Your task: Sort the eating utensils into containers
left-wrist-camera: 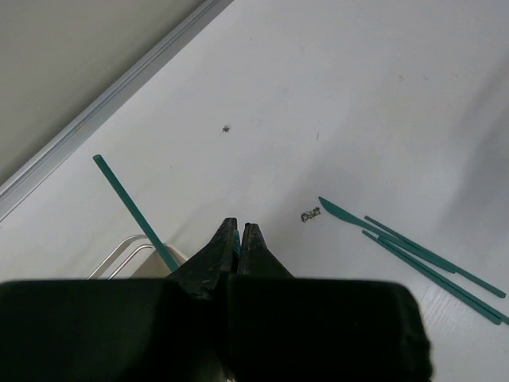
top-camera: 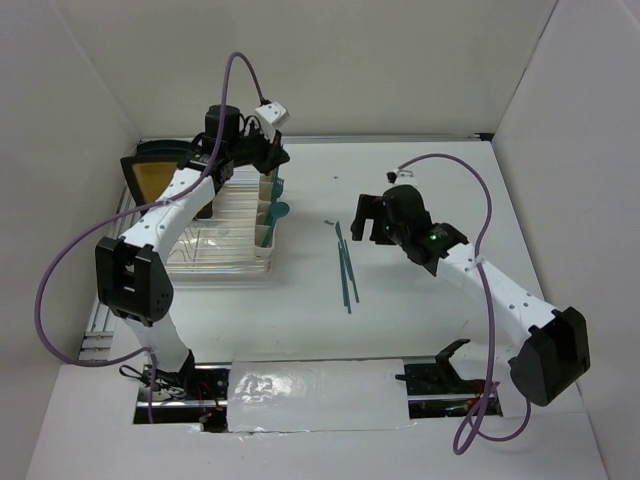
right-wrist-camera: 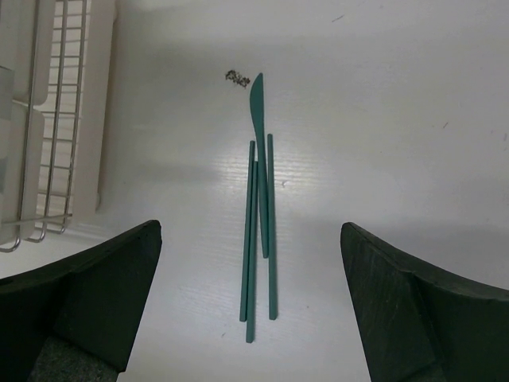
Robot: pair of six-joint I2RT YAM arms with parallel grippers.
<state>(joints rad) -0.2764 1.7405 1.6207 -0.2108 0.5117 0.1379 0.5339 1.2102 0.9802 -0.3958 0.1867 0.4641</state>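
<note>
On the white table (top-camera: 420, 330), with sorting under way, the right gripper (top-camera: 366, 220) hangs wide open over the teal utensils (top-camera: 346, 268) lying bunched together, due a descent and pinch, while farther off the left gripper (top-camera: 268, 150) is clamped shut by the containers (top-camera: 268, 215), perhaps on a teal sliver (left-wrist-camera: 236, 237) only its wrist view shows.

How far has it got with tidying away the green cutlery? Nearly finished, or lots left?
Partly done. Done: a couple of teal utensils already stand in the cream cups. In hand: the left gripper is shut by them, a teal sliver between its fingers, likely another piece. Left: a knife and several thin pieces lie on the table; the open right gripper hovers over them.
</note>
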